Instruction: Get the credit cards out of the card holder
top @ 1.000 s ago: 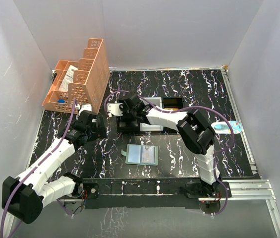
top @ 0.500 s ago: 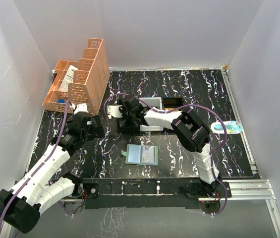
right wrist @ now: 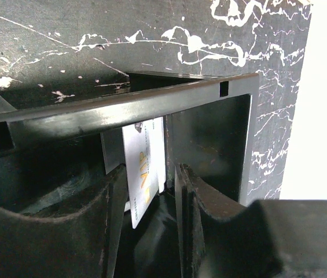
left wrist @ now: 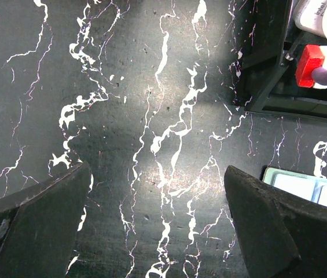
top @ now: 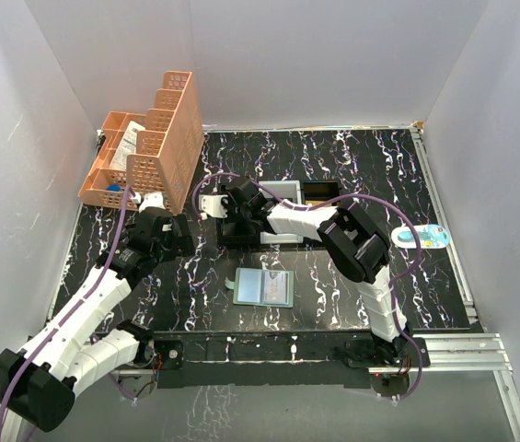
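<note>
The surface (top: 352, 157) carries both arms. The left arm (top: 94, 304) reaches forward, jaws spread wide well above the surface. The right arm (top: 370, 249) folds leftward into the black tray (top: 287, 191), jaws slightly parted around an upright white card (right wrist: 143, 171). The card holder (top: 264, 287) lies open between both arms.

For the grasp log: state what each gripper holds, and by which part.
Left gripper: open, nothing held. Right gripper: jaws parted either side of a white card standing in the black tray; no finger visibly grips it.
</note>
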You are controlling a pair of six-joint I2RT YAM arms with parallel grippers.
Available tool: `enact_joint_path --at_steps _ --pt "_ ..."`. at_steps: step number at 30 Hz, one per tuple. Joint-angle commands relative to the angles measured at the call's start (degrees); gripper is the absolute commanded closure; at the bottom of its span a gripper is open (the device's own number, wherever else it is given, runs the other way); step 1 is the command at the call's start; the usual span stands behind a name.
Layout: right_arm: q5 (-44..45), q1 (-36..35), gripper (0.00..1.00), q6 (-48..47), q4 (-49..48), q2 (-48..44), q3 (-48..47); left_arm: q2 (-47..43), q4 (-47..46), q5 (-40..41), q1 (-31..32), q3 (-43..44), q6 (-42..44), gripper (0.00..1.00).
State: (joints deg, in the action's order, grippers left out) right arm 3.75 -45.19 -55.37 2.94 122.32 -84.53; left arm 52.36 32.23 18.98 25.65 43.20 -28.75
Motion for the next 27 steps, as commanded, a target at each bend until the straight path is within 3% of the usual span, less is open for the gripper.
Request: enact_joint_path --at_steps 1,13,16,27 --pt "0.34 0.23 0.63 0.27 -1.18 -0.77 -0.55 -0.25 0.73 0.15 -0.25 0.83 0.27 0.01" --pt "-1.21 0.82 0.55 1.02 1.24 -1.66 -2.43 0.25 1.13 0.38 -0.25 0.90 0.14 0.01" --pt "-2.49 1.04 0.44 2.02 2.00 -1.73 -2.87 0.47 1.01 0.19 -0.25 0.97 0.27 0.01" --pt "-4.95 1.32 0.42 8.72 -2.35 -6.07 -2.89 0.63 0.92 0.01 -0.25 0.88 0.36 0.01"
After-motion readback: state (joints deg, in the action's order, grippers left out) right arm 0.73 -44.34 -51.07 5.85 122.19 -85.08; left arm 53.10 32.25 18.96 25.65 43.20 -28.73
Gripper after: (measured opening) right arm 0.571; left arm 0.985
